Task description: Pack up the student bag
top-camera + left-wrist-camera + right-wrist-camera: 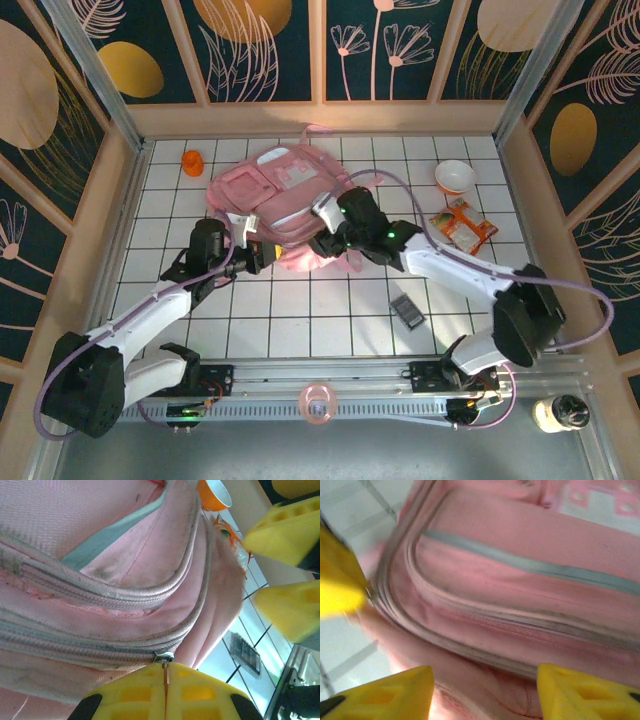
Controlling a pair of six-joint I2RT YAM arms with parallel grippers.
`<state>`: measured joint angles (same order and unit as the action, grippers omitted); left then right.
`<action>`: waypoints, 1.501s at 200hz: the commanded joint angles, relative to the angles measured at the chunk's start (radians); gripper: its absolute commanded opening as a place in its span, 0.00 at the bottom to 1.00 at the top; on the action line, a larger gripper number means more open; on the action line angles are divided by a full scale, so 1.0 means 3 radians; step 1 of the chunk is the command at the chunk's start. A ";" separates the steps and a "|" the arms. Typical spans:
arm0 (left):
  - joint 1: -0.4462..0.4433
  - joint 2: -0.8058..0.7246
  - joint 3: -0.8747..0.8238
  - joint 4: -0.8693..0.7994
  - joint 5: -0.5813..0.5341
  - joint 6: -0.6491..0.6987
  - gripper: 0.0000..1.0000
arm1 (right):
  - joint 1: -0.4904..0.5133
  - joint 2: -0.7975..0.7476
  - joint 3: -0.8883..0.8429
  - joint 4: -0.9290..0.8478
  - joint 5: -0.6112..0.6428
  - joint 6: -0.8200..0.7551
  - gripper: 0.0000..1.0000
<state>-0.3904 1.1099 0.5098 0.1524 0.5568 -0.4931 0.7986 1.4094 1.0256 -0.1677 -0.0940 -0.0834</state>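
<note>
On the white tiled table (330,310) the student bag (285,195) lies toward the far side. The right gripper (485,672) hangs over its pocket, jaws apart and holding nothing. The left gripper (165,675) is closed on the zipper pull (163,656). The print on the orange snack packet (462,228) is too small to read.

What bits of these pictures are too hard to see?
Inside the student bag: hidden by its own fabric, every view.
Zipper, right wrist view: smeared by blur.
Orange packet, top view: print too small to read.
Dark flat thing, left wrist view: too blurry to name.
</note>
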 commanded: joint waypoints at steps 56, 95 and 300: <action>-0.0041 0.0021 0.0070 0.0050 0.0019 0.0057 0.00 | -0.0144 -0.0844 -0.1116 0.0079 0.0000 0.3633 0.73; -0.0038 0.0052 0.0013 0.0030 -0.0014 0.0120 0.00 | -0.0309 -0.0541 -0.1369 0.0864 -0.0351 0.3775 0.72; -0.0445 0.0287 0.0039 0.0127 -0.0124 0.0106 0.00 | 0.0067 0.0200 -0.1035 0.2273 -0.0560 0.4106 0.00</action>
<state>-0.4706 1.1774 0.4938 0.1459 0.4953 -0.4641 0.7891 1.4578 0.6445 0.3630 -0.2363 1.1263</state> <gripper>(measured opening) 0.050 0.038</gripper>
